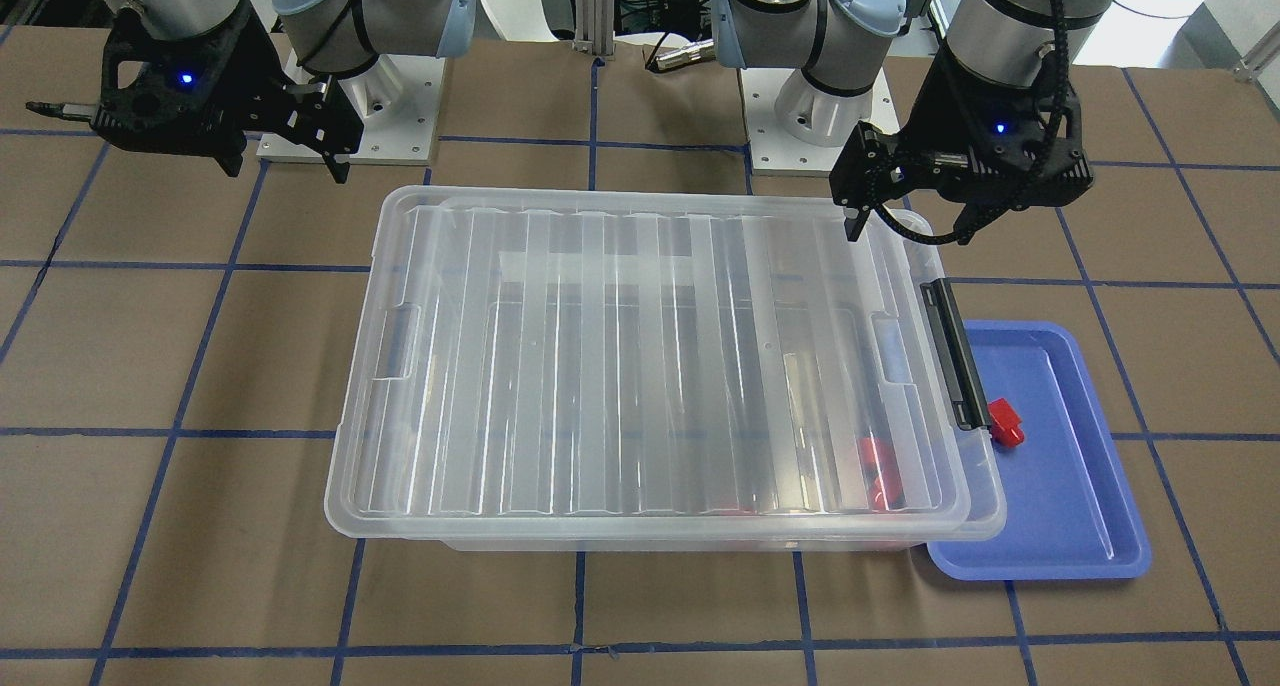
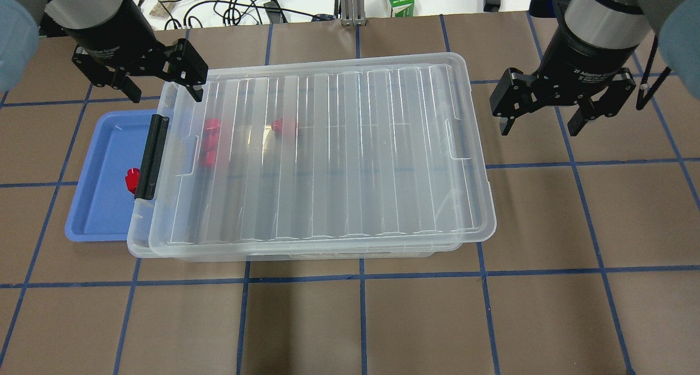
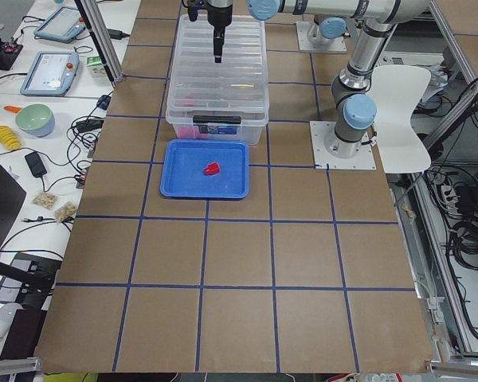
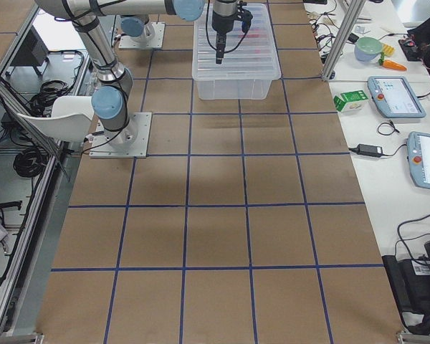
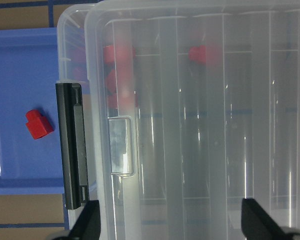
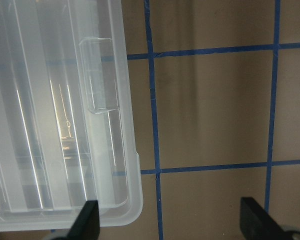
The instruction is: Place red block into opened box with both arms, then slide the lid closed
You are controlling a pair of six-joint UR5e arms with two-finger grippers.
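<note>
On blue tray (image 2: 101, 214) beside box (image 2: 138, 239): red block (image 2: 132, 179).

You see the left silver-grey jointed arm (image 2: 90, 6) reaching down, wrist vertical. Its black two-finger left gripper (image 2: 165, 93) points downward, jaws spread wide, holding nothing. The right silver-grey jointed arm (image 2: 601, 14) takes the same pose; its black two-finger right gripper (image 2: 538, 128) is likewise spread and empty.
</note>
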